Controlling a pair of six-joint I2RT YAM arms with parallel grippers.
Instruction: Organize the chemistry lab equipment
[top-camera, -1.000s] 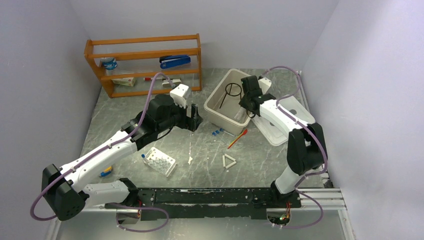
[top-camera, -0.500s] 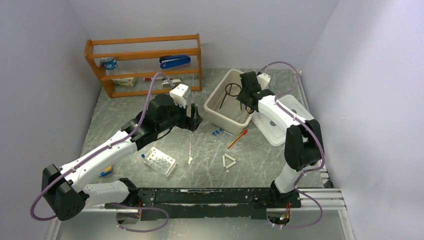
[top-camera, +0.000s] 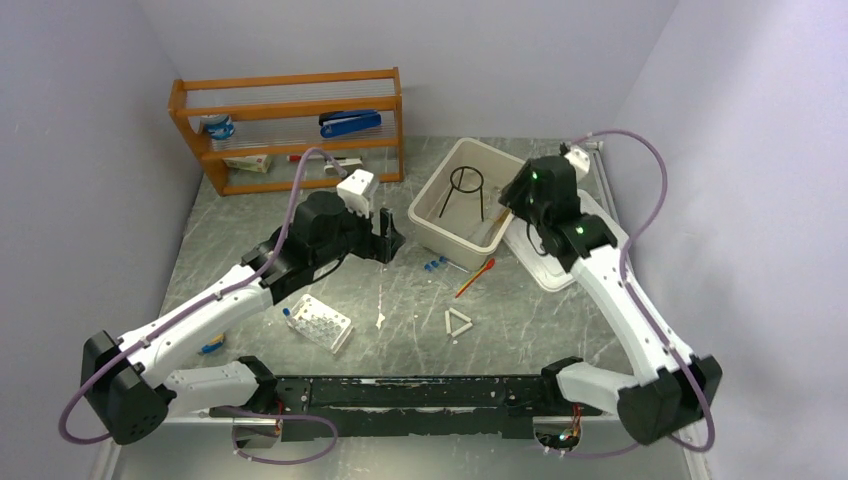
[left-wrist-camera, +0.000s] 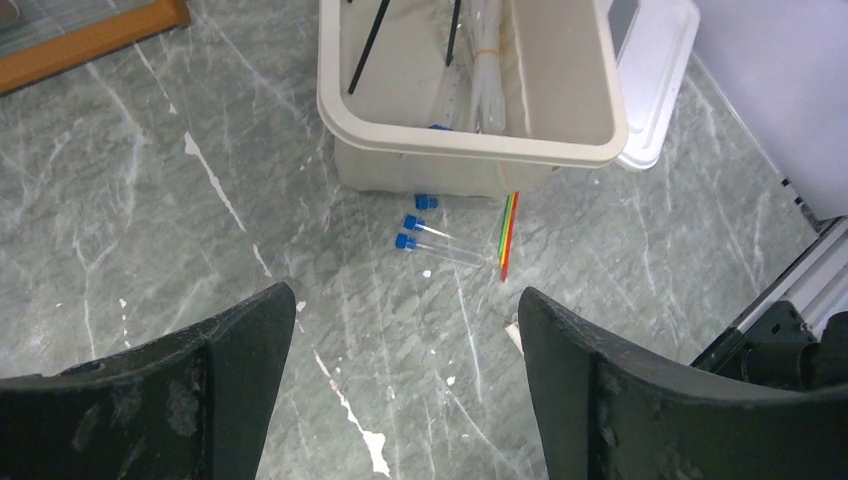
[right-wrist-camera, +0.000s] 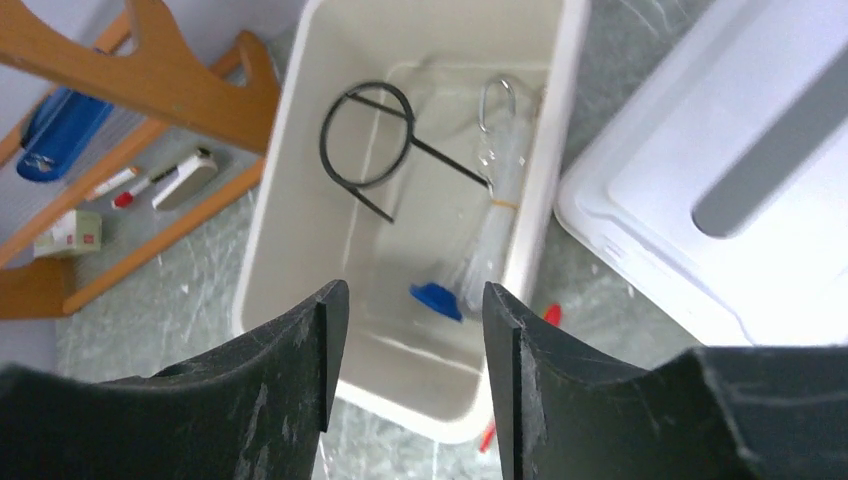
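Left pincer released above blue-capped vials, right pincer released over bin

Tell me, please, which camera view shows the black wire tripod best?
The right wrist view: the tripod sits in the bin, close, its ring and legs plain. The top view shows it whole but small. The left wrist view catches only two of its legs at the frame's upper edge.
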